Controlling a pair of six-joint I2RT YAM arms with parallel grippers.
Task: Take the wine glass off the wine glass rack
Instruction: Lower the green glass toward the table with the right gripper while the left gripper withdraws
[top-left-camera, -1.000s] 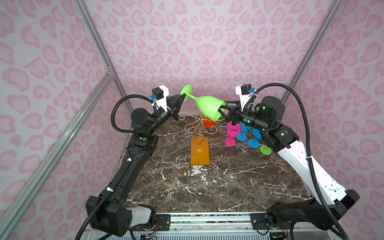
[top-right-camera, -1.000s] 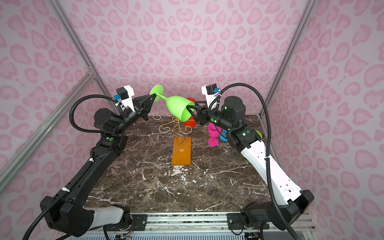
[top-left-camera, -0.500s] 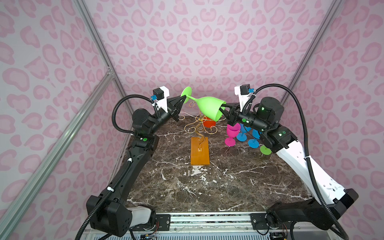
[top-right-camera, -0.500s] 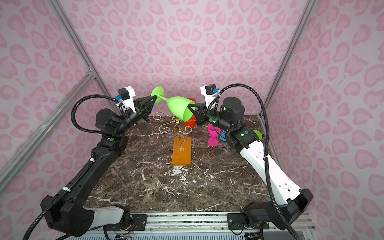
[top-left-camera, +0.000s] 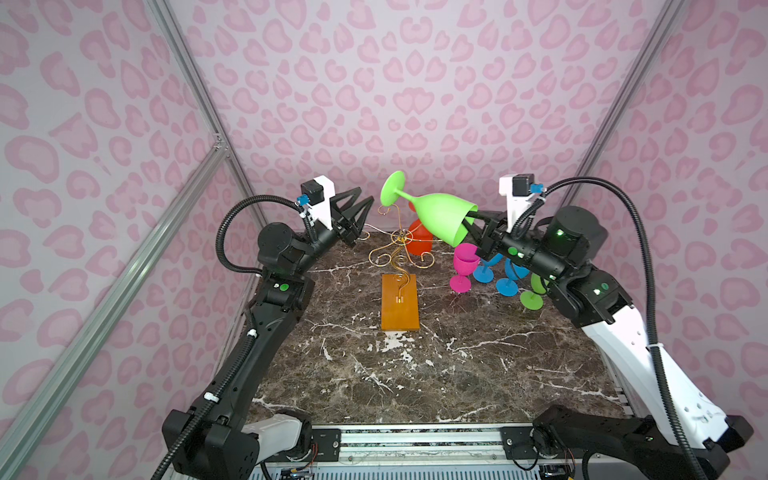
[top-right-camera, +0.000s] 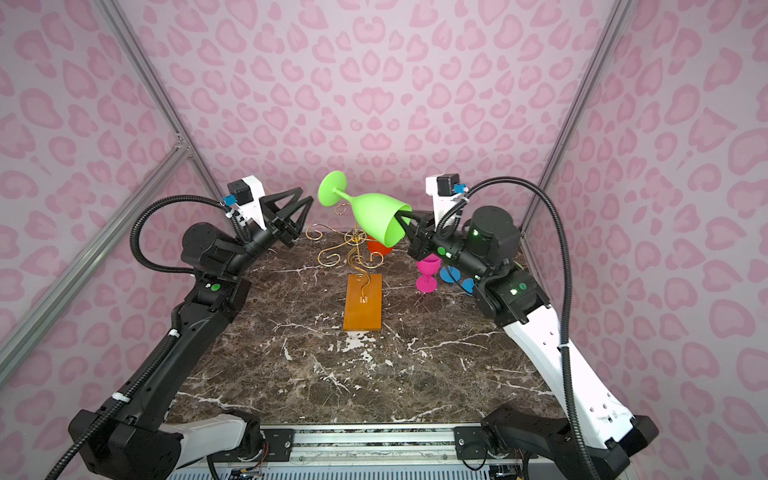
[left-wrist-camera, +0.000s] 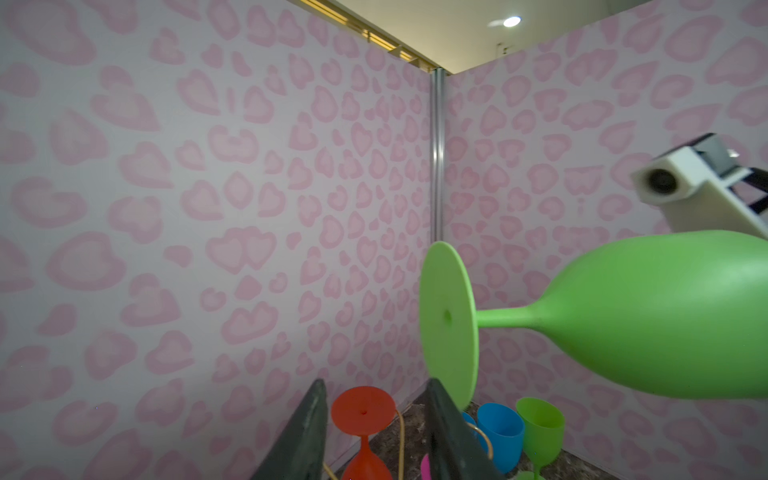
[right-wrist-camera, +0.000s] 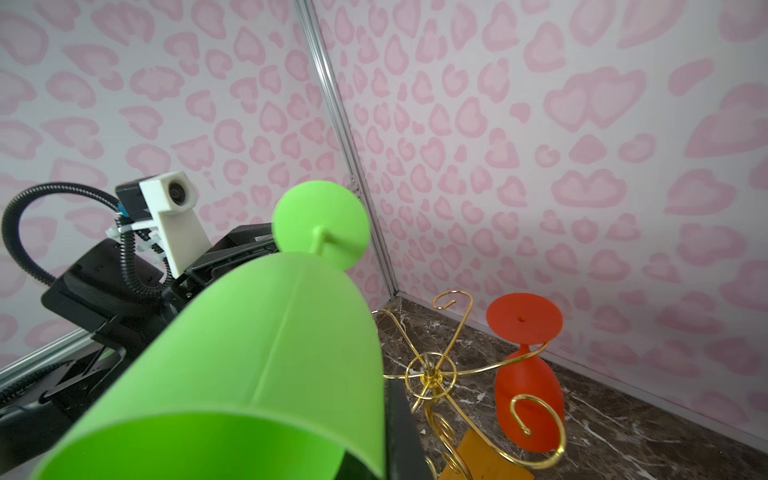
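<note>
Above the rack (top-left-camera: 400, 249), right claw (top-left-camera: 468, 223) tight on green glass (top-left-camera: 438, 216), left claw (top-left-camera: 365, 194) agape, empty

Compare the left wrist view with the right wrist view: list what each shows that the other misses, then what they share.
Left wrist only: a blue glass and a smaller green glass, both upright. Right wrist only: the hub of the wine glass rack, its wooden base and the left arm's camera. Both: the left gripper, the tilted green wine glass and the red glass hanging upside down.
</note>
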